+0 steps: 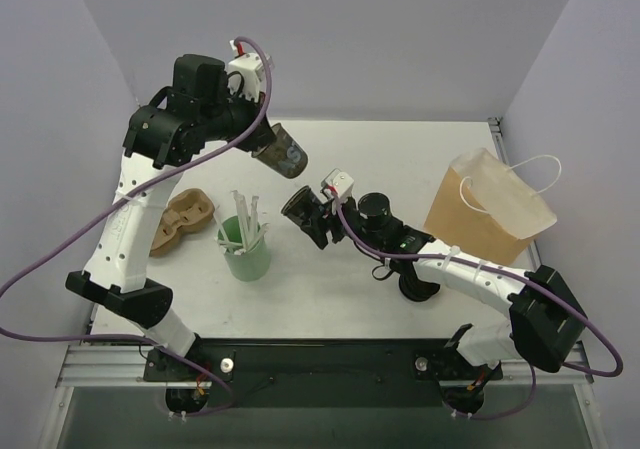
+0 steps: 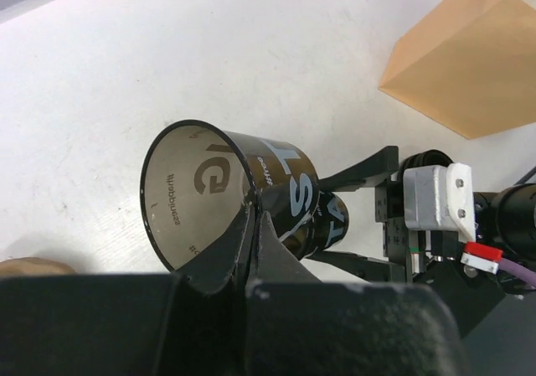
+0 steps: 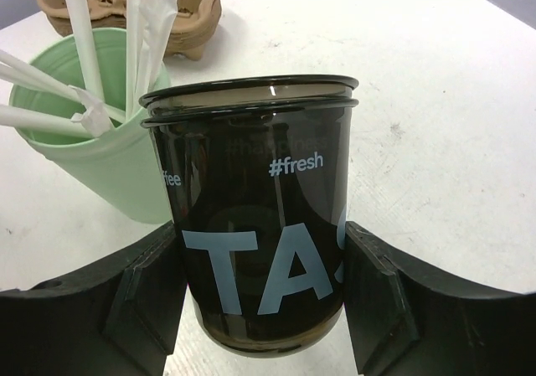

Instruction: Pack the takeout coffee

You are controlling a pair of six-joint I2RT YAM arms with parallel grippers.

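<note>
The takeout coffee [image 1: 297, 207], a black cup printed "TAS" and "#fresh" [image 3: 268, 192], lies tilted, mouth to the left, in my right gripper [image 1: 308, 217]. In the right wrist view that gripper [image 3: 264, 292] is shut on the cup's lower sides, and a double rim shows at its top. My left gripper [image 1: 258, 139] is shut on the rim of a similar black cup with a brownish inside [image 2: 197, 192]. It holds that cup tilted in the air [image 1: 282, 151], just above and behind the takeout coffee [image 2: 331, 221].
A brown paper bag [image 1: 490, 209] with white handles stands open at the right. A green cup [image 1: 245, 254] holding white straws stands left of centre, close to the right gripper [image 3: 92, 141]. A cardboard cup carrier [image 1: 185, 219] lies further left.
</note>
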